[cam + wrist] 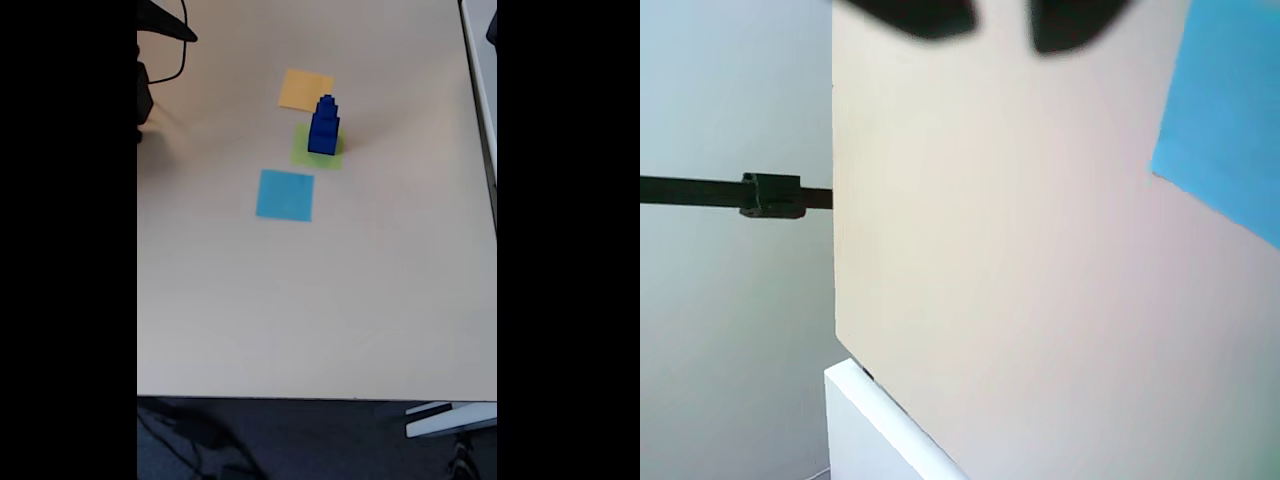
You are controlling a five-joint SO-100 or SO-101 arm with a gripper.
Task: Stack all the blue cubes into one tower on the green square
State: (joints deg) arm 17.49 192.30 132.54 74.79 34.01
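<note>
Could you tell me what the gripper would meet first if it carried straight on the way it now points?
Probably the bare table. In the wrist view the gripper looks at a slant across plain tabletop, with the light-blue square off to the right; depth is unclear.

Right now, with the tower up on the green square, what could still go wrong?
The tower is narrow, stands roughly mid-way on the green square, and may topple if the table is bumped. The gripper is blurred at the wrist view's top edge, so its state is unclear.
</note>
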